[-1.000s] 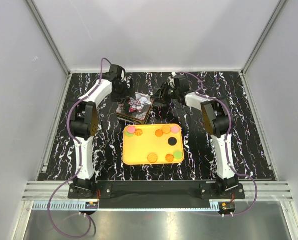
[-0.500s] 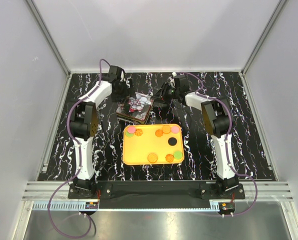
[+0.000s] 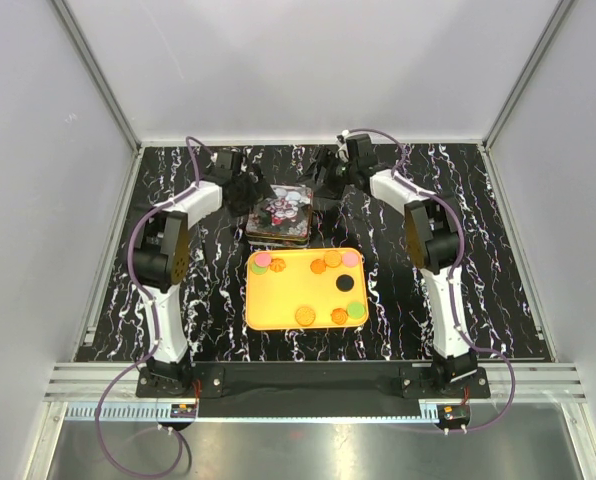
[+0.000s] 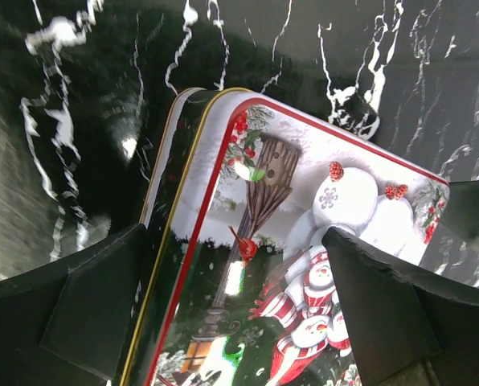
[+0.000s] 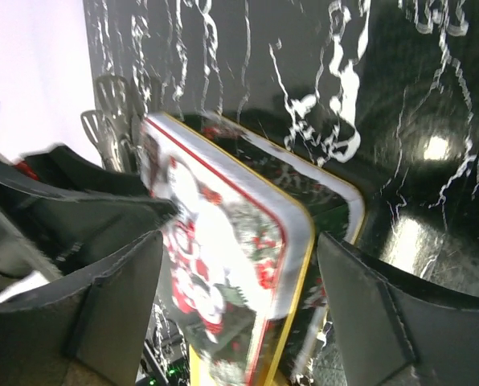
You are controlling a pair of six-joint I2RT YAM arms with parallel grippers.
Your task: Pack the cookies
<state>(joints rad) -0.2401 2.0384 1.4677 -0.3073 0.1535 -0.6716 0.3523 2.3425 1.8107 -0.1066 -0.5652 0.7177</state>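
Left claw [image 4: 231, 235] apart, right claw [image 5: 239, 240] apart; snowman tin [image 3: 281, 212] between; cookies [image 3: 305, 316] on tray [image 3: 278, 300].

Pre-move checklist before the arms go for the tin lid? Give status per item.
1. Left gripper open, a finger on either side of the tin's edge: ok.
2. Right gripper open, straddling the tin's edge: ok.
3. Tin open for packing: not ok, the snowman lid covers it.
4. Lid seated flat on its base: cannot tell.
5. Cookies lying on the yellow tray, clear of both grippers: ok.
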